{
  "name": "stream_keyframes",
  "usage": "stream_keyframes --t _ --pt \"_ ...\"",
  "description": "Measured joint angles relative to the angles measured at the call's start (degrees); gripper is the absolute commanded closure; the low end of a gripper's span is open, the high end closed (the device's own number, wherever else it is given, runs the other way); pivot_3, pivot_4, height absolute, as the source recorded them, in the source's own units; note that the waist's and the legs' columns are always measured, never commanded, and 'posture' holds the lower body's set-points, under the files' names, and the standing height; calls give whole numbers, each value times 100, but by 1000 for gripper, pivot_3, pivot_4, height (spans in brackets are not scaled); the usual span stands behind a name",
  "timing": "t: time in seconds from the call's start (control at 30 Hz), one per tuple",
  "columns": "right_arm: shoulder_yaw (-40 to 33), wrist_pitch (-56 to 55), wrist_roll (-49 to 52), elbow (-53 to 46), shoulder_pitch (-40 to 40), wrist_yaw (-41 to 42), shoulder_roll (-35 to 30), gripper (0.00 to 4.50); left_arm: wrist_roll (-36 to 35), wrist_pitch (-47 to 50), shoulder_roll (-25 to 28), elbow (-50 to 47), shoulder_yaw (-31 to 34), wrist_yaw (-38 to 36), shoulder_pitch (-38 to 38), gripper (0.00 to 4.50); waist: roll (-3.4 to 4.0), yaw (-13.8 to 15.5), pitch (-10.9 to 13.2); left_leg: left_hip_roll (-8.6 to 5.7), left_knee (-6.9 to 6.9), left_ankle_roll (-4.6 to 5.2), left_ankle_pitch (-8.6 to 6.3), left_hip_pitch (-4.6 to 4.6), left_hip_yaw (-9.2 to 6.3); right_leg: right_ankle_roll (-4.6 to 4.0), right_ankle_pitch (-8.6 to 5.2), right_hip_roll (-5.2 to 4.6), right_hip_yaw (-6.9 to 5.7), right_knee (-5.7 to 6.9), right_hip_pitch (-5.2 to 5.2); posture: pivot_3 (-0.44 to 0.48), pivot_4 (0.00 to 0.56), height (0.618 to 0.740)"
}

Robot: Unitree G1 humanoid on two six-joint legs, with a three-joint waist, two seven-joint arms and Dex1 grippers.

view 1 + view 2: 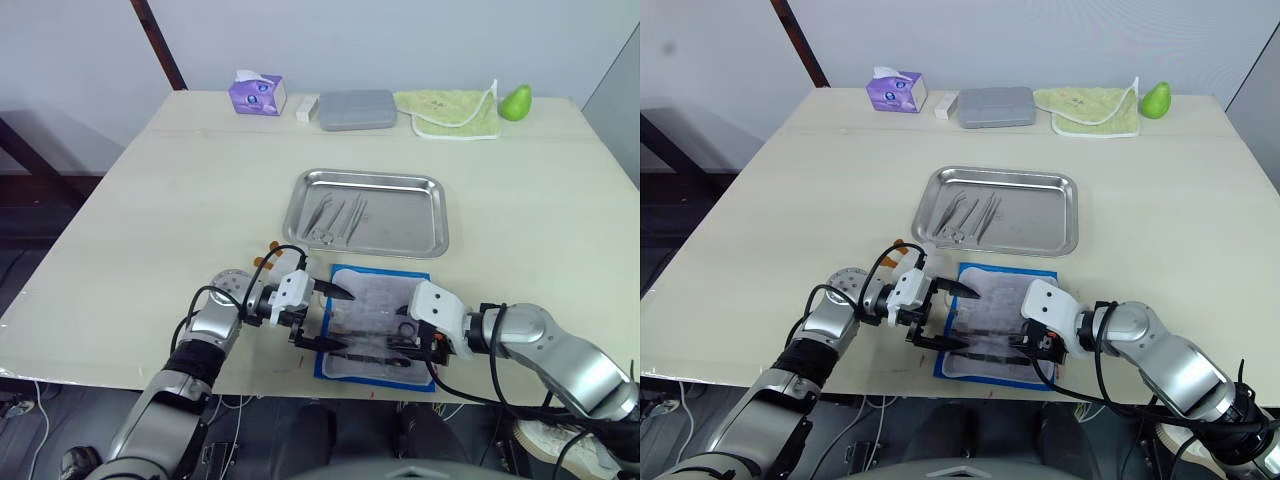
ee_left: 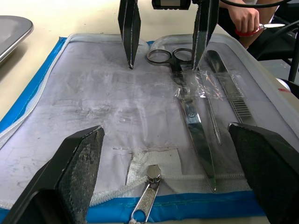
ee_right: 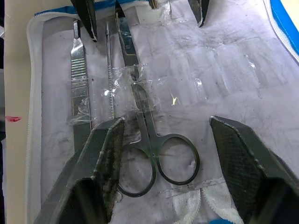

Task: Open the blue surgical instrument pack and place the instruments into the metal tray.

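Now hovering wide apart over the opened blue surgical instrument pack, near the table's front edge just below the metal tray: left gripper, right gripper, nothing clamped. Best to close the right on the scissors at the ring handles — peeling from the clear tape. Little room between the grippers; open table either side; some instruments already trayed.

one tray, one pack, one scissors
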Motion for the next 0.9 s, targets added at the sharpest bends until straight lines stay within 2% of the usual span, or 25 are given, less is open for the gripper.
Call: stream_keyframes --t 0.07,0.9 --pt "22 0 -23 -11 0 25 5 3499 6 18 0 -9 1 3 0 0 0 0 0 0 0 0 0 0 0 0 0 0 0 0 0 0 150 740" --pt "274 284 -300 -51 -286 294 44 3499 56 247 9 -255 -5 72 81 0 -10 -31 5 0 0 0 0 0 -2 0 0 -1 -2 -1 0 0 150 740"
